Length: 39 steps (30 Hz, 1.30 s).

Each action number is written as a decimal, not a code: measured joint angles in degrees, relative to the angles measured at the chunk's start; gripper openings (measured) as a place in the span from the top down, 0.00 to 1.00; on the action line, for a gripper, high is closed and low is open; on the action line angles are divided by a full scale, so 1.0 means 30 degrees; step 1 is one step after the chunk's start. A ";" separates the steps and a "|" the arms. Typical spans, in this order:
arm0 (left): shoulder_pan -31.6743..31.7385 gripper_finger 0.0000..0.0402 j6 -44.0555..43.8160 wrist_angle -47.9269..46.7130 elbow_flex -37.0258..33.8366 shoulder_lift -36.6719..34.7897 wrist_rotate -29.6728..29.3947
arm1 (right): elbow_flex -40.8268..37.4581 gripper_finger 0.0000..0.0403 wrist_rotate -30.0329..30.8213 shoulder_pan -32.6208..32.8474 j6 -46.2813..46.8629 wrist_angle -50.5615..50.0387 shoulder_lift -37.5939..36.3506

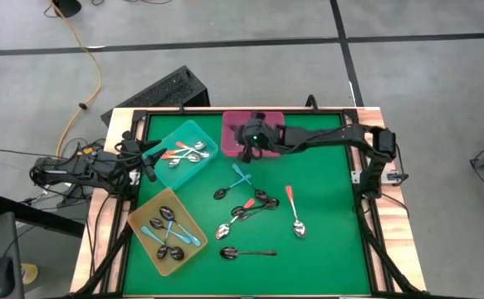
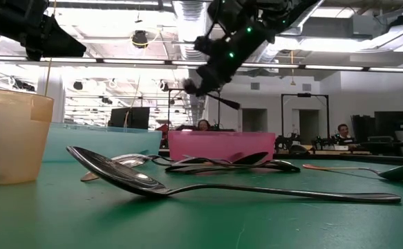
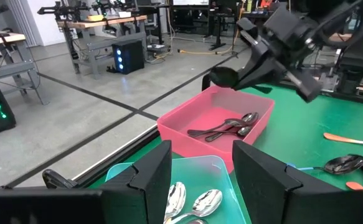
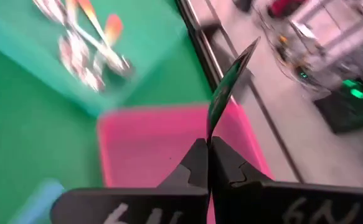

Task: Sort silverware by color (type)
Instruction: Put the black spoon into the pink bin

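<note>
— What is your right hand point(image 4: 209, 146) doing?

— It hangs over the pink tray point(image 1: 235, 133) at the far middle of the desk point(image 1: 325, 249), fingers pinched tight on a dark spoon point(image 4: 230, 81). My wrist view shows its thin, glossy bowl edge-on, standing up from the fingertips.

— And the left?

— My left hand point(image 3: 200, 180) is part open and empty, at the desk's left edge beside the teal tray point(image 1: 183, 154).

— Where are the other spoons?

— Shiny-bowled, orange-handled ones lie in the teal tray. Blue-handled ones fill the translucent yellow tray point(image 1: 168, 228) at the near left. Loose spoons point(image 1: 254, 203) cluster mid-desk on the green felt, one orange-handled spoon point(image 1: 294, 210) lying apart to the right.

— Anything only one view gives?

— The left wrist view looks into the pink tray: smooth plastic walls, dark metal spoons point(image 3: 228, 127) resting inside. The low view shows a black spoon point(image 2: 208, 183) lying long and polished up close.
</note>
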 joint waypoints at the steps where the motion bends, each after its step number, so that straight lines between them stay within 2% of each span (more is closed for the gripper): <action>1: 0.0000 0.61 0.0000 0.0000 0.0000 0.0000 0.0000 | 0.0000 0.98 0.0122 -0.0117 -0.0013 -0.0416 0.0000; 5: 0.0000 0.61 0.0000 0.0000 0.0000 0.0000 0.0000 | -0.0007 0.98 -0.0545 -0.0485 0.0574 -0.0543 0.0280; 10: 0.0000 0.61 0.0000 0.0000 0.0000 0.0000 0.0002 | -0.0021 0.98 -0.0881 -0.0779 0.1004 -0.0530 0.1860; 19: 0.0000 0.61 0.0000 0.0000 0.0000 -0.0007 -0.0001 | -0.0029 0.98 -0.0419 -0.0916 -0.1212 0.1159 0.3903; 29: 0.0000 0.61 0.0000 -0.0004 0.0000 -0.0007 0.0000 | -0.0036 0.98 -0.1441 -0.2250 -0.0908 0.0929 0.3978; 34: 0.0000 0.61 0.0000 -0.0007 0.0000 -0.0007 0.0000 | -0.0036 0.98 -0.2930 -0.2669 -0.0422 0.0296 0.3971; 39: 0.0000 0.61 0.0002 -0.0007 0.0000 -0.0007 0.0000 | -0.0036 0.97 -0.3458 -0.3012 0.0333 0.0223 0.3971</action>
